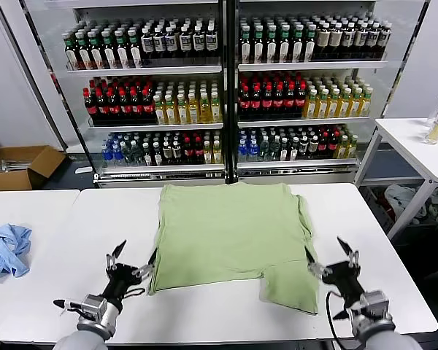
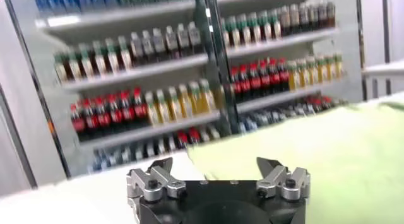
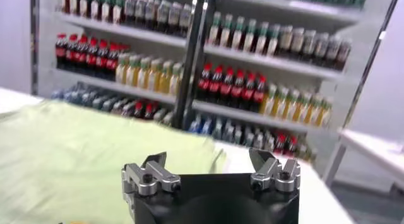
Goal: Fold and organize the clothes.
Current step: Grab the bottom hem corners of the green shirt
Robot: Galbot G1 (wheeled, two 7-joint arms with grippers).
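The light green shirt (image 1: 230, 237) lies spread flat on the white table (image 1: 204, 313), partly folded, with one flap reaching toward the near right corner. My left gripper (image 1: 135, 257) hovers open just beside the shirt's near left corner, nothing between its fingers. On the other side my right gripper (image 1: 330, 257) stands open next to the near right flap, also empty. The left wrist view shows open fingers (image 2: 159, 168) with the green cloth (image 2: 315, 149) ahead. From the right wrist, the shirt (image 3: 82, 143) spreads out in front of the spread fingers (image 3: 153, 162).
A light blue garment (image 1: 6, 249) lies on the adjoining table at the far left. Behind the table stands a glass-door cooler (image 1: 226, 87) full of bottles. A second white table (image 1: 420, 146) with bottles is at the right, and a cardboard box (image 1: 22, 166) on the floor at the left.
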